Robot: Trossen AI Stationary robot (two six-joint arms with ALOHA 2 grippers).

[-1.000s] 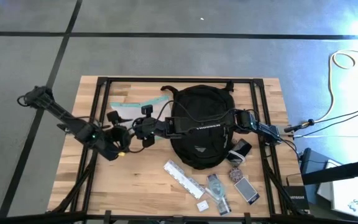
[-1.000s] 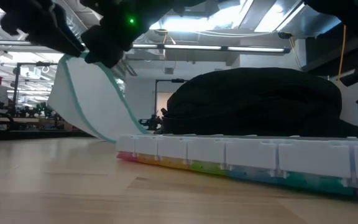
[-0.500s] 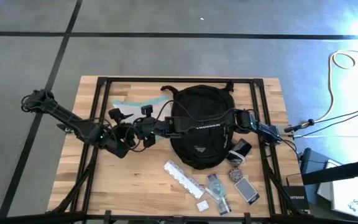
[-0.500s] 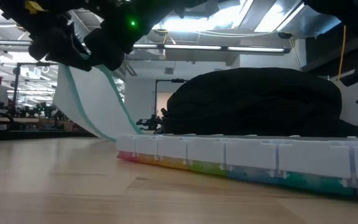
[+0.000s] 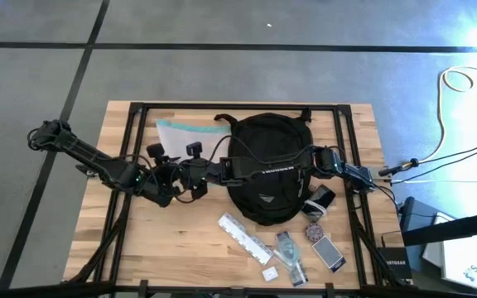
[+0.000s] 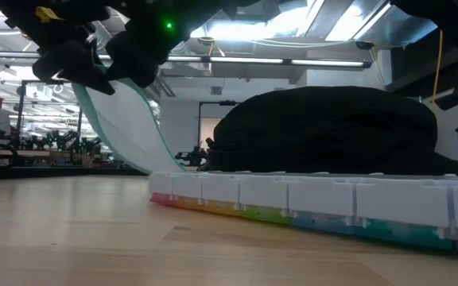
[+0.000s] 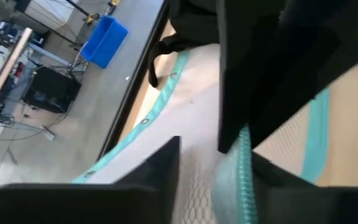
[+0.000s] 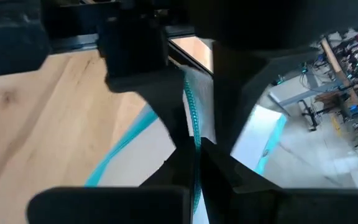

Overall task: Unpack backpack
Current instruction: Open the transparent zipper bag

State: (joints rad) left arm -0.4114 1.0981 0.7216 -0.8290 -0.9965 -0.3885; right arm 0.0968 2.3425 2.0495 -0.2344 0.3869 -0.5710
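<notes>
The black backpack point(image 5: 263, 165) lies mid-table, a dark mound in the low view point(image 6: 324, 131). Left of it is a clear teal-edged pouch point(image 5: 180, 131), raised at one side and slanting down to the table point(image 6: 130, 131), where its lower edge rests. My right arm reaches over the backpack, and my right gripper point(image 5: 190, 170) is shut on the pouch's edge point(image 8: 194, 149). My left gripper point(image 5: 171, 176) sits right beside it, closing on the same edge point(image 7: 213, 168). My left gripper has the pouch's teal zipper edge point(image 7: 244, 177) and the mesh beside it between its two fingers, close to the right gripper's fingers. It comes at it from the table's left. The pouch hangs slanting below. My right gripper pinches the teal zipper edge point(image 8: 190, 106) between its two fingers, which lie across that edge. It comes from the table's right, over the backpack. The held edge is lifted clear, and the pouch slopes down from it to the table.
A long pill organiser with coloured lids point(image 5: 244, 237) lies near the front point(image 6: 308, 199). A bottle point(image 5: 288, 248), phones and small items point(image 5: 321, 244) lie at the near right. Black frame rails point(image 5: 131, 124) run along the table's sides.
My left gripper has moved toward the far edge and a little right, up to the raised pouch edge, and is closing on it. The pouch has turned more edge-on, and its spread near part has drawn in. My right gripper has kept its hold.
</notes>
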